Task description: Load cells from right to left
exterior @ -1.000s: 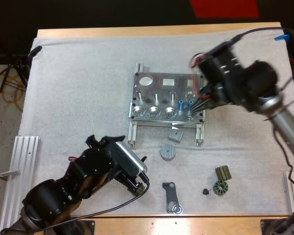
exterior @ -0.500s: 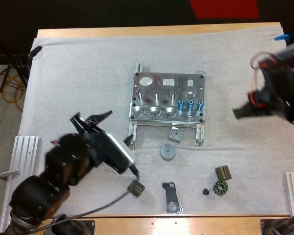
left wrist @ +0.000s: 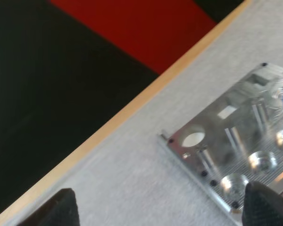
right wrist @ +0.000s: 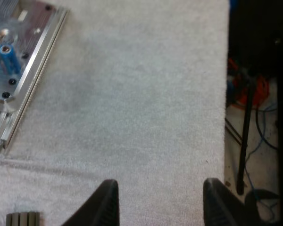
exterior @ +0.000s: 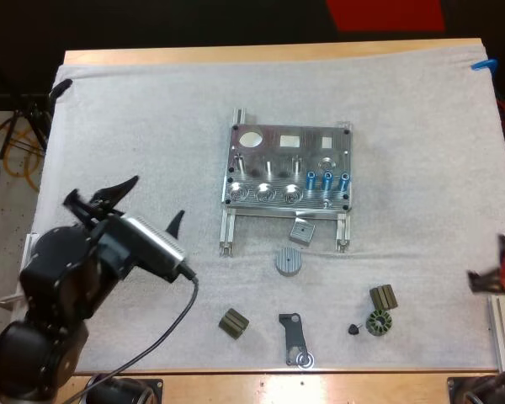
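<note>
Our left gripper [exterior: 156, 200] hangs spread and empty at eight o'clock from the metal fixture [exterior: 278, 143], and our right gripper [right wrist: 160, 188], likewise spread and empty, sits at the four o'clock edge of the mat [exterior: 135, 109]. Three blue cylinders [exterior: 326, 178] stand in the fixture's front row toward its five o'clock corner, the round sockets [exterior: 263, 195] at their nine o'clock side bare. We judge that a cylinder lowered off-centre there could knock its neighbour, and an arm reaching in low could scatter the small dark parts [exterior: 232, 323] at six o'clock.
</note>
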